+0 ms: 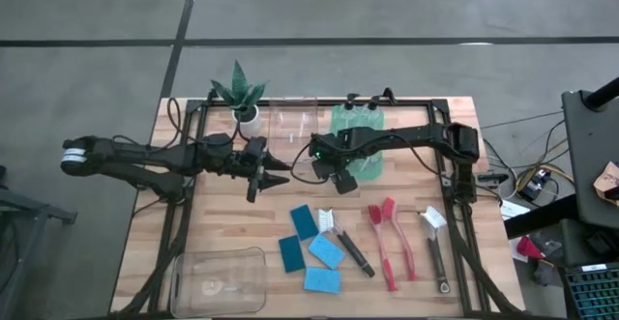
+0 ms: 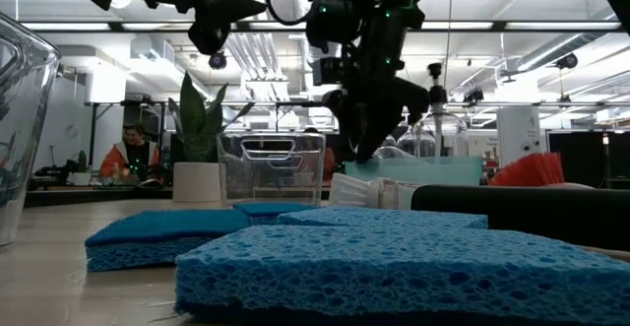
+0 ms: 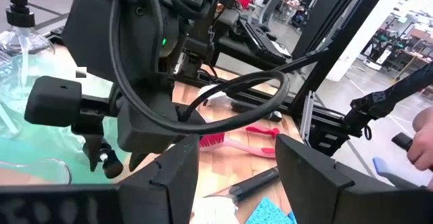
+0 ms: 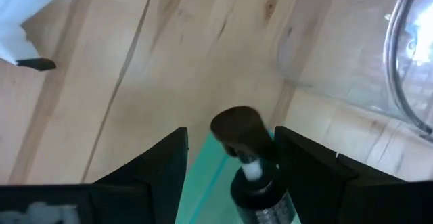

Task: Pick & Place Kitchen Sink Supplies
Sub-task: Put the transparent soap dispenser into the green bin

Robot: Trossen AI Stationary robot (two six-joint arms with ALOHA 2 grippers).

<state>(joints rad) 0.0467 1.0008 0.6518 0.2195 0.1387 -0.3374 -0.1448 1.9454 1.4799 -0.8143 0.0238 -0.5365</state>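
Note:
My right gripper (image 1: 338, 177) hangs open over the near left corner of the green bin (image 1: 363, 127). In the right wrist view its fingers (image 4: 162, 160) stand on either side of a clear bottle's black pump top (image 4: 237, 126), above the bin's green edge (image 4: 203, 183). Another bottle (image 3: 20, 21) stands in that bin. My left gripper (image 1: 276, 172) is open and empty, held above the table left of the right gripper. Several blue sponges (image 1: 305, 221), two red brushes (image 1: 380, 247) and two black-handled brushes (image 1: 435, 252) lie flat on the near half of the table. My right gripper has the bottle's black top (image 4: 237, 126) between its fingers, which come from above pointing down. Whether either finger touches the bottle I cannot tell; one finger (image 4: 304, 163) overlaps the bottle's collar in the wrist view.
A clear bin (image 1: 290, 117) stands left of the green bin, with a potted plant (image 1: 240, 96) beside it at the far edge. Another clear bin (image 1: 218, 281) sits at the near left corner. A black frame (image 1: 455, 204) runs round the table. People show in the room beyond.

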